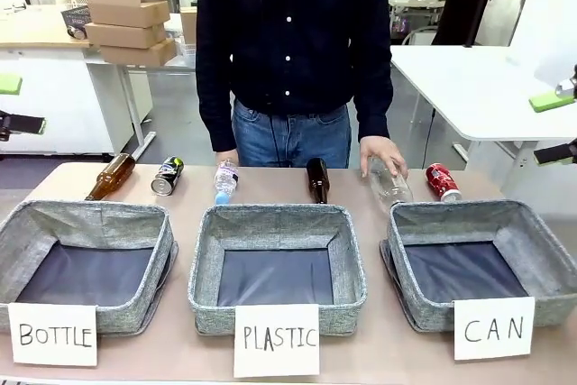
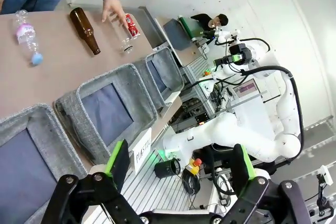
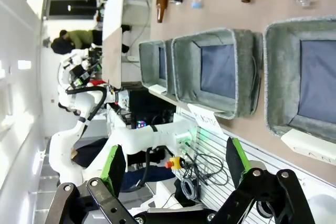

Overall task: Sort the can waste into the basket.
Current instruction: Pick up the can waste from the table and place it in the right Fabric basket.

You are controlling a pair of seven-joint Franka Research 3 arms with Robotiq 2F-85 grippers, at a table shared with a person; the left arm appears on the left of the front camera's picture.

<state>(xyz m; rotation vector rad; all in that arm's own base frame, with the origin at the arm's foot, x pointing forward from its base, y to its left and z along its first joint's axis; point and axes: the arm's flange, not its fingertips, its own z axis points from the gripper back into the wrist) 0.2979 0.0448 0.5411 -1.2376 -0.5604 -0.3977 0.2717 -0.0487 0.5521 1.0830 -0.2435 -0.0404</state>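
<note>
**Gripper state.** The left gripper [image 2: 180, 149] has its jaws fully apart, and nothing sits between its green pads. The right gripper [image 3: 173, 145] is in the same condition: jaws wide and no item held. Both grippers are off the near edge of the table [image 1: 270, 191], well apart from every item on it.

**Basket.** Three grey baskets stand in a row along the near side of the table. The basket [image 1: 478, 214] with the white card [image 1: 493, 328] reading "CAN" is the nearest of the three to the right gripper. It is the farthest of the three from the left gripper. Its dark floor is in full view.

**Cans.** The red can [image 1: 442, 181] lies on its side just beyond the far rim of that basket, as seen from the right gripper. It is just beside a clear bottle [image 1: 389, 185] on which the person's hand [image 1: 383, 152] rests. The black can [image 1: 167, 175] lies on its side at the other end of the row, well apart from the right gripper. It is beyond the basket carded "BOTTLE" and near a brown bottle [image 1: 110, 177].
</note>
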